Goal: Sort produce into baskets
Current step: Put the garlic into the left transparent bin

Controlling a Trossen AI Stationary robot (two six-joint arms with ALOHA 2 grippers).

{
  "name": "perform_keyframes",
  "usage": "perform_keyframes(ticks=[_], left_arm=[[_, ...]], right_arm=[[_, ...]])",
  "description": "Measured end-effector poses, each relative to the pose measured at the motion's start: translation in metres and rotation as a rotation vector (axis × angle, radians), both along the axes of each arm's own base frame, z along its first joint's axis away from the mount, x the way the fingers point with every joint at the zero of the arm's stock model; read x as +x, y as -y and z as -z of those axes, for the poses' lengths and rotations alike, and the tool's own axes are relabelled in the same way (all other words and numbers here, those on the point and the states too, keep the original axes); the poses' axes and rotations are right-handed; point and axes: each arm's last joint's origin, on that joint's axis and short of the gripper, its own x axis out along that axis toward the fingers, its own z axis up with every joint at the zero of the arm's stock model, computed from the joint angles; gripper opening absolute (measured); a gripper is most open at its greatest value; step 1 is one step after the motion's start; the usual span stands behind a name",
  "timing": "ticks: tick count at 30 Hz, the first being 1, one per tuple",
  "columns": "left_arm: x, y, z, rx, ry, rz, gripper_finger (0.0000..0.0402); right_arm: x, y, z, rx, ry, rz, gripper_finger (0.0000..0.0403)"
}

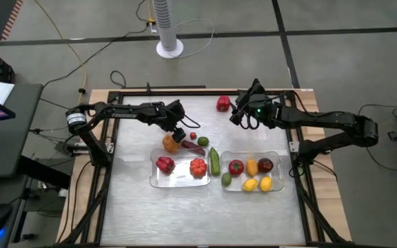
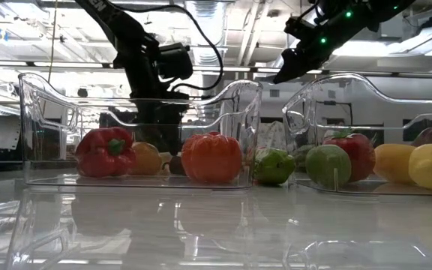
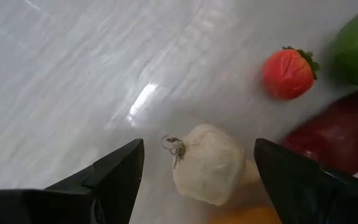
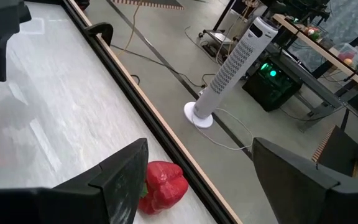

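Open left gripper (image 3: 194,180) frames white bulb (image 3: 207,163), unseen overhead.

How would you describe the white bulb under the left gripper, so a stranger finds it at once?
Start at the left clear tray and look just beyond its far edge, where the open left gripper hovers. The white bulb lies between its fingers, beside a small strawberry. It is the only white, papery piece.

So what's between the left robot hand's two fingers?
The small white bulb lies on the table between the open fingers of the left gripper, seen in the left wrist view. A little strawberry sits farther off.
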Motion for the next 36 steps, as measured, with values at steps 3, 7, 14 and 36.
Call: perform_keyframes(ticks=[3, 7, 14, 36], left_arm=[[0.000, 0.000, 0.000, -0.007, 0.001, 0.007, 0.0290], [0.000, 0.000, 0.004, -0.014, -0.013, 0.008, 0.0290], [0.004, 0.004, 0.019, -0.016, -0.079, 0.049, 0.0290], [0.006, 0.006, 0.019, 0.010, -0.084, 0.091, 0.0169]], right_arm=[[0.000, 0.000, 0.000, 0.000, 0.000, 0.000, 0.0312], [0.000, 0.000, 0.000, 0.000, 0.000, 0.000, 0.0312], [0.000, 0.000, 0.000, 0.000, 0.001, -0.001, 0.0312], [0.001, -0.002, 0.001, 0.012, 0.002, -0.014, 0.0312]])
